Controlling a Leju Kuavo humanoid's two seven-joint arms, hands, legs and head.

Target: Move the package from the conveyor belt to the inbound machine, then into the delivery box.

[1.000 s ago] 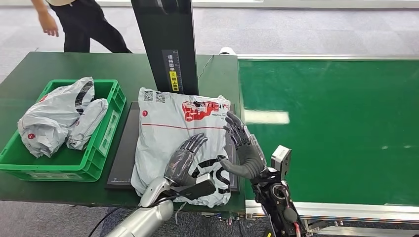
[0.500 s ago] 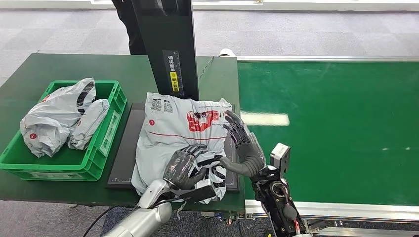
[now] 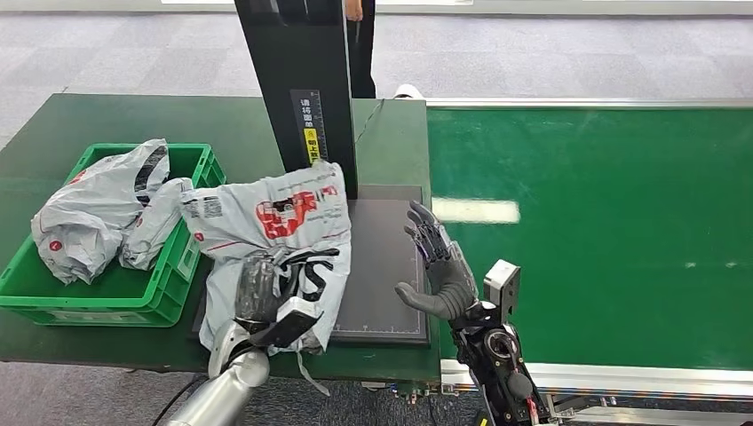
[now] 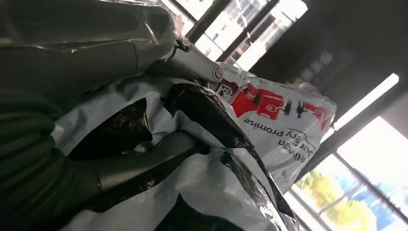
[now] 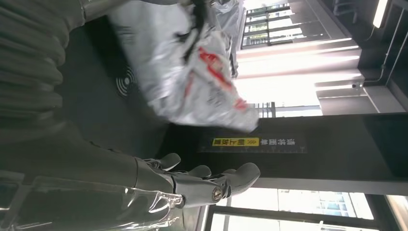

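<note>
Package (image 3: 271,231), grey poly mailer w/ red print, gripped by left hand (image 3: 259,288) at its near end, crumpled. It hangs over left edge of black scan pad (image 3: 377,266) of inbound machine, far corner reaching twd green crate (image 3: 191,257). Crate holds 2 more grey bags (image 3: 93,213). Right hand (image 3: 437,266) open, fingers spread, holding nothing, upright at pad's right edge beside green conveyor belt (image 3: 604,231). Black post (image 3: 297,80) stands behind pad on worktop (image 3: 80,115).

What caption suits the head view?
Left hand grips the grey package beside the green crate; right hand open.
</note>
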